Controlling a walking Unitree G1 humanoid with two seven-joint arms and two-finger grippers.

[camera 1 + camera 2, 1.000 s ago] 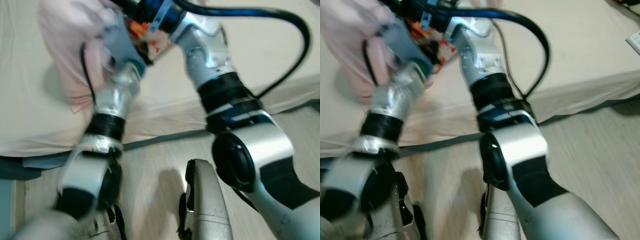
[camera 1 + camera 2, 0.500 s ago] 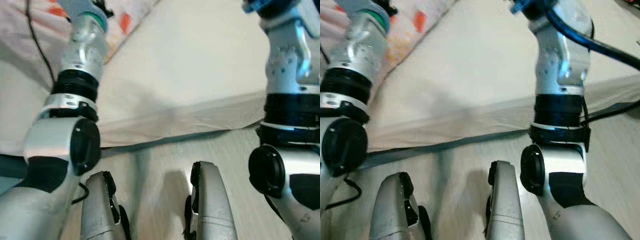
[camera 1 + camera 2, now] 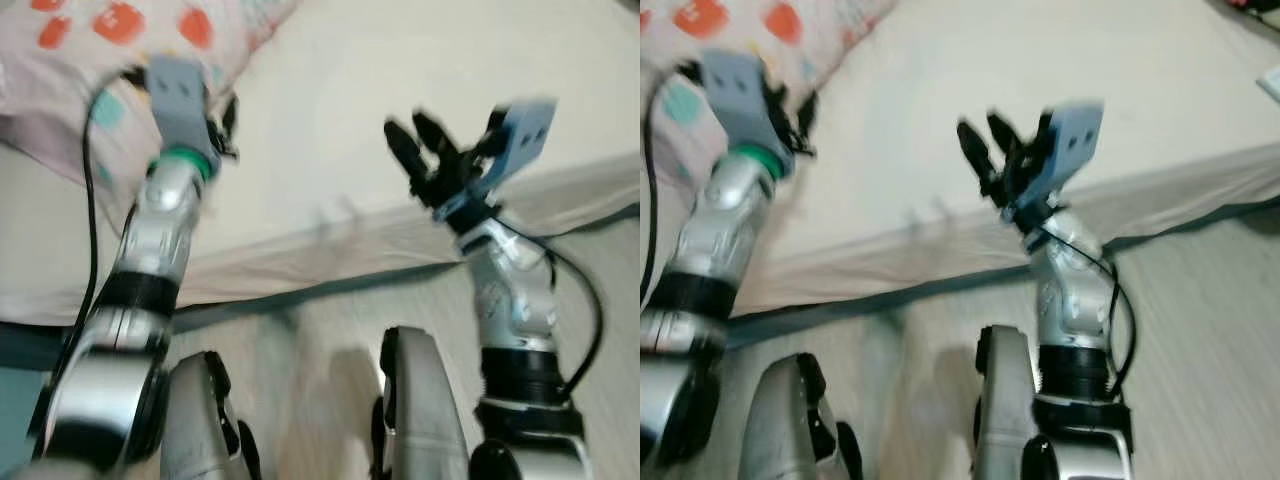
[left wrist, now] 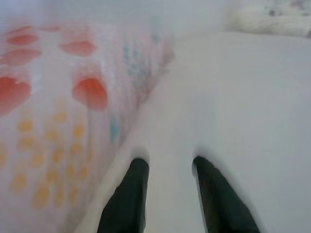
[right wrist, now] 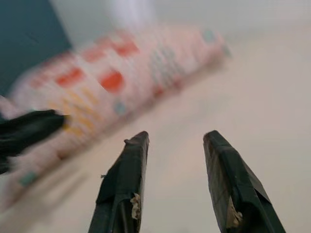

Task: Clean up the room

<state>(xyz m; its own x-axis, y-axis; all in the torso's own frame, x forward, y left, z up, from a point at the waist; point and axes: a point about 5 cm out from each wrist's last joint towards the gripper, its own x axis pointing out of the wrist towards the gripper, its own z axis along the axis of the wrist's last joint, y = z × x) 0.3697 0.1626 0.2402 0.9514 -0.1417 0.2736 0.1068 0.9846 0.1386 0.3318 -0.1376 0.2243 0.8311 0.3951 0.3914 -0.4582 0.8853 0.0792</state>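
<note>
Soft patterned cloth pillow on a smooth matt bedsheet; pale wood-grain floor.

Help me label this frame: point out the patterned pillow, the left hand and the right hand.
patterned pillow (image 3: 60, 70), left eye view, on its spotted cover.
left hand (image 4: 170, 189), left wrist view, midway between the black fingertips.
right hand (image 5: 175, 141), right wrist view, midway between the open fingertips.

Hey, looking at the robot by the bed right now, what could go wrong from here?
1. The left tool, open, sits right beside the pink spotted pillow; its black cable hangs near the fabric and might snag it.
2. The right tool is open above the cream bed sheet, and the views are blurred, so a reach made now could miss.
</note>
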